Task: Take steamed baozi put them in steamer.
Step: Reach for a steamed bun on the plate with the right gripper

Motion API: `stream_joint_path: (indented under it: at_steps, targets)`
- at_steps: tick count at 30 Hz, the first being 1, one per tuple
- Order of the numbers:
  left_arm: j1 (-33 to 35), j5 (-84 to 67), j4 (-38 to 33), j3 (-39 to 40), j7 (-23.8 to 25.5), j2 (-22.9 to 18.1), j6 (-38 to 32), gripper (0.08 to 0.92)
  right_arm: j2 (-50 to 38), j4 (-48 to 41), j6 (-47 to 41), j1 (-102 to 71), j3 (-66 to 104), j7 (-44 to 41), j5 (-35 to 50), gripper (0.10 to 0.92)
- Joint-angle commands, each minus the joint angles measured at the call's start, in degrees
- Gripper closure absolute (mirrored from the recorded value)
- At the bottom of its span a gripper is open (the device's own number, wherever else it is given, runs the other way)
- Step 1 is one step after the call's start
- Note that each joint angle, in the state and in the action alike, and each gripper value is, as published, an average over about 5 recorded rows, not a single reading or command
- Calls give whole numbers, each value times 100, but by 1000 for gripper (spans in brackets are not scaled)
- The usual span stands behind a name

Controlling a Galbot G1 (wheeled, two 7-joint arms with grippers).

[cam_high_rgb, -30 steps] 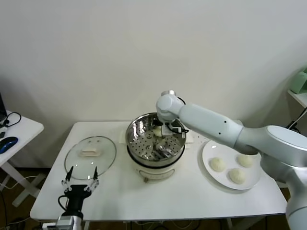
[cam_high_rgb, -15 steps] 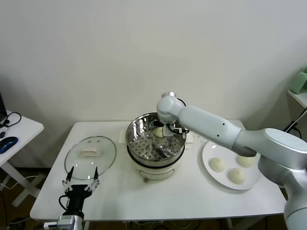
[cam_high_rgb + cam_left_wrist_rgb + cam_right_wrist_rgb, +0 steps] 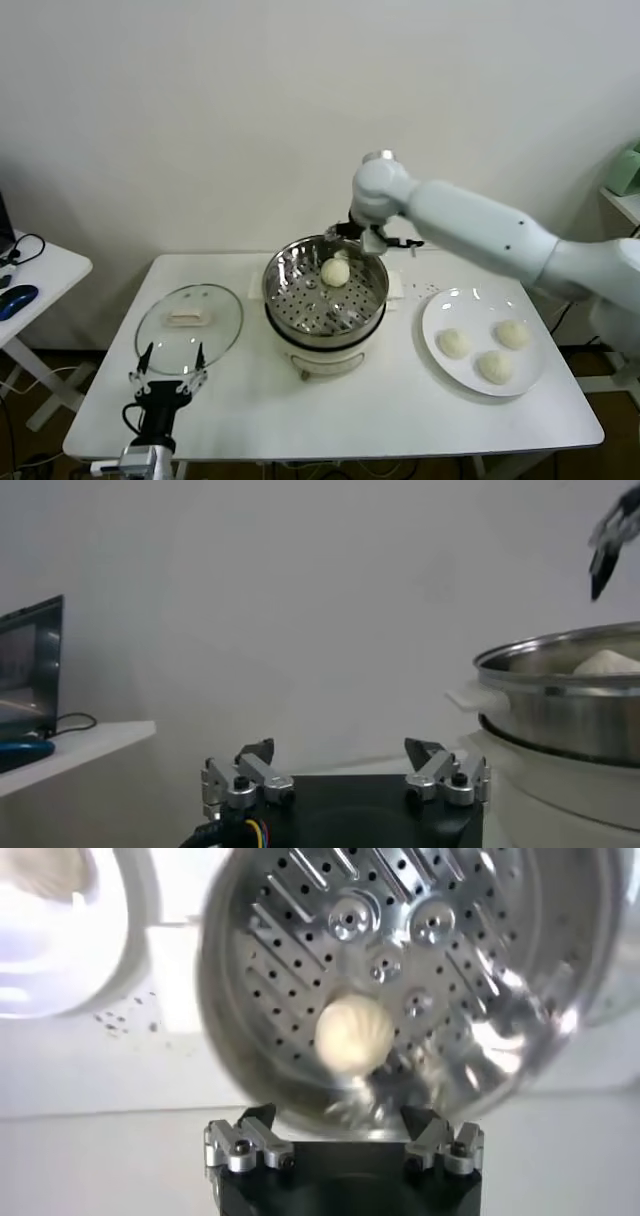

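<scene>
The shiny steamer stands mid-table on its white base. One steamed baozi lies on the perforated insert, toward the back. My right gripper hovers open and empty above the steamer's back right rim. The right wrist view looks down on that baozi in the steamer, well clear of the gripper. Three more baozi lie on the white plate. My left gripper is parked open at the table's front left, also shown in its own wrist view.
A glass lid lies flat left of the steamer, just behind the left gripper. A side table with a blue mouse stands far left. A green object sits on a shelf at the right edge.
My right gripper opened and left the baozi in the steamer. It then rose out of the pot and shifted back and to the right. The left arm stayed still.
</scene>
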Motion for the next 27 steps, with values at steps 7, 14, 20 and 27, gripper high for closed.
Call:
stream_joint_path:
  at_steps: [7, 14, 20, 27]
  targets:
    - [-75, -685, -214, 238, -14, 315, -195, 177, -3003, 673, -3664, 15, -940, 394, 4547, 203]
    - [22, -614, -265, 298, 4, 356, -194, 177, -3460, 566, -3767, -1923, 463, 181, 3457, 203]
    - [92, -545, -252, 270, 3, 326, -197, 177, -3203, 219, -3709, -3110, 1172, 193, 2776, 203]
    - [124, -470, -241, 218, 2, 271, -196, 177, -2523, -354, -3656, -3278, 1070, 262, 2462, 203]
